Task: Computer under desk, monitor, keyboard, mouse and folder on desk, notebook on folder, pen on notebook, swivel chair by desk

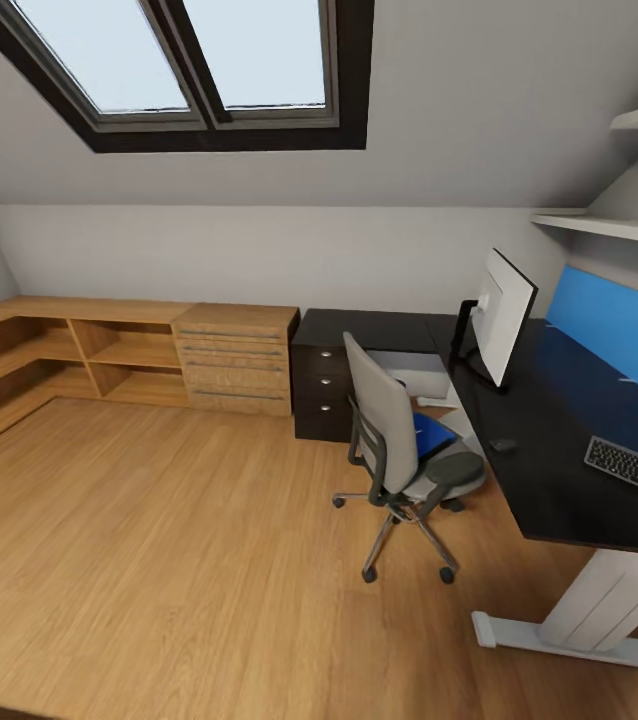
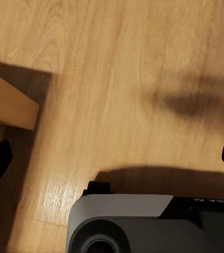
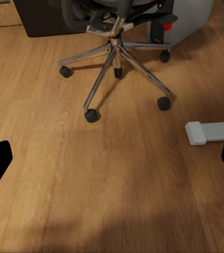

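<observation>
The black-topped desk (image 1: 559, 480) with its blue back panel stands at the right. On it are the monitor (image 1: 501, 318), the small dark mouse (image 1: 502, 444) and the keyboard (image 1: 634, 467) near the right edge. The grey swivel chair (image 1: 387, 430) sits by the desk's corner with the blue folder (image 1: 431, 436) on its seat. Under the desk is a pale grey box, the computer (image 1: 421, 378). I cannot make out the notebook or the pen. My left gripper (image 2: 112, 163) hangs open over bare floor. My right gripper (image 3: 112, 161) is open above the floor short of the chair's chrome base (image 3: 114, 50).
A light wooden shelf-and-drawer unit (image 1: 159, 355) lines the back and left walls, and a black drawer cabinet (image 1: 321, 385) stands beside it. The desk's white foot (image 3: 212, 132) lies on the floor. My own grey base (image 2: 143, 221) shows below the left gripper. Open wooden floor spreads left of the chair.
</observation>
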Motion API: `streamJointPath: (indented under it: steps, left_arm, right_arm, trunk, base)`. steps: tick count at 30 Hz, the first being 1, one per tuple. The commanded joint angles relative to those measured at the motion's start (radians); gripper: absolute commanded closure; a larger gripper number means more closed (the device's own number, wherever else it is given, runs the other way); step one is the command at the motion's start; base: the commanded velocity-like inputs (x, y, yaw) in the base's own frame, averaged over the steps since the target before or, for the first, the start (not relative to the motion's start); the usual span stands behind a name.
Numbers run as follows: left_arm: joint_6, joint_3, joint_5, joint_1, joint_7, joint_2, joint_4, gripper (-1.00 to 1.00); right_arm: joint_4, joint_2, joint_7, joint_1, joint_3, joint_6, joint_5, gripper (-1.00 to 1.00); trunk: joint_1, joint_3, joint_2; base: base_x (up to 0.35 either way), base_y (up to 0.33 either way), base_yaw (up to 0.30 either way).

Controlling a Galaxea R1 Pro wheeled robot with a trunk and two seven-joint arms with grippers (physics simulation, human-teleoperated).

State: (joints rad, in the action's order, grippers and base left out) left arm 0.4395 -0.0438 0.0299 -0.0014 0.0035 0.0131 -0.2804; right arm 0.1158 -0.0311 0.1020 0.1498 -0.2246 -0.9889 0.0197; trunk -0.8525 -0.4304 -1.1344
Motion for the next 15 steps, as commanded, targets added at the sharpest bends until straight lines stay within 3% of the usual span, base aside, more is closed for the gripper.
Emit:
streamJointPath:
  steps: [1,7,12,15]
  left_arm:
    - [0.002,-0.004,0.003,0.000,-0.002,0.001,0.000,-1.00]
    - [0.014,-0.005,0.005,0.000,-0.002,0.001,-0.003,-1.00]
    - [0.167,-0.008,0.029,0.000,-0.002,0.005,-0.006,-1.00]
    - [0.186,-0.007,0.047,0.000,-0.002,0.005,-0.006,-1.00]
  right_arm:
    - [-0.001,-0.001,0.010,0.000,-0.010,-0.002,0.003,-1.00]
    - [-0.006,-0.001,0.008,0.000,-0.013,0.000,0.006,-1.00]
    - [-0.007,0.000,0.014,0.000,-0.009,-0.002,0.004,-1.00]
    - [-0.007,-0.001,0.014,0.000,-0.009,-0.001,0.004,-1.00]
  trunk:
    - [0.000,-0.001,-0.001]
    - [0.000,-0.001,-0.001]
    - [0.000,-0.001,-0.001]
    - [0.000,-0.001,-0.001]
  base:
    - [0.000,0.000,0.004]
    - [0.000,0.000,0.001]
    - [0.000,0.000,0.000]
    - [0.000,0.000,0.000]
